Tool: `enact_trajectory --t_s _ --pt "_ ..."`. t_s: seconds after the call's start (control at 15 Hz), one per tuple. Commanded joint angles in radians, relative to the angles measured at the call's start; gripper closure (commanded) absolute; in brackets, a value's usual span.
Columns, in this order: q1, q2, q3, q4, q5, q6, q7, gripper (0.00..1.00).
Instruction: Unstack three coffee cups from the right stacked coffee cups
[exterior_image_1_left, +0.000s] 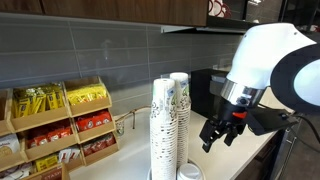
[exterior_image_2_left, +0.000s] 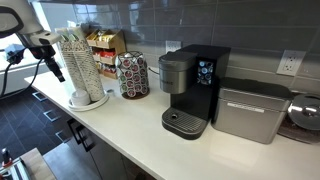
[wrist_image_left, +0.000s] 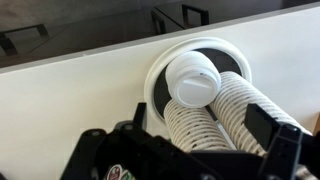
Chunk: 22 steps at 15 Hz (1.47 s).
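Fingers (exterior_image_1_left: 220, 134) hang spread & empty, nothing btwn them, just beside the two cup columns, below their tops, not touching. The right stacked coffee cups (exterior_image_1_left: 181, 112), the greener-printed column, stand upright in a round holder (wrist_image_left: 160, 62) on the tabletop (exterior_image_2_left: 130, 128), pressed against the greyer twin (exterior_image_1_left: 161, 120). The three coffee cups are, we judge, nested at its top; none is off yet.

Step in hand, as we read it: approach for the 1st pull. To do it well we'd rise above the column top, centre over the green column only, pinch just the top cup's wall, then lift straight & slow so the cups below don't ride along or nudge the twin over.

Wrist view looks down along both columns & shows what looks like a short stack of white lids in the holder. We can make that out elsewhere too, but print colour is lost in the wrist view, so we can't tell the columns apart. An exterior view adds the coffee machine (exterior_image_2_left: 190, 85), well apart along the tabletop.
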<state>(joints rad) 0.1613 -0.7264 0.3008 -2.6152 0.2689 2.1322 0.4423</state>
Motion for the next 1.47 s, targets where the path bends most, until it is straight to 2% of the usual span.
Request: enact_trajectory --t_s 0.0,0.2,0.27,0.47,0.93,1.4 --pt "-0.028 0.013 -0.026 0.083 -0.087 -0.065 -0.06 0.0" --pt "-0.02 0.024 -0.065 0.151 -0.134 -0.1 -0.169 0.0" --pt "-0.022 0.004 -0.044 0.108 -0.106 -0.064 -0.111 0.0" --pt "-0.022 0.01 -0.061 0.142 -0.116 -0.078 -0.155 0.0" --pt "-0.022 0.019 -0.062 0.144 -0.118 -0.078 -0.159 0.0" --pt "-0.019 0.014 -0.062 0.285 -0.185 -0.186 -0.23 0.0"
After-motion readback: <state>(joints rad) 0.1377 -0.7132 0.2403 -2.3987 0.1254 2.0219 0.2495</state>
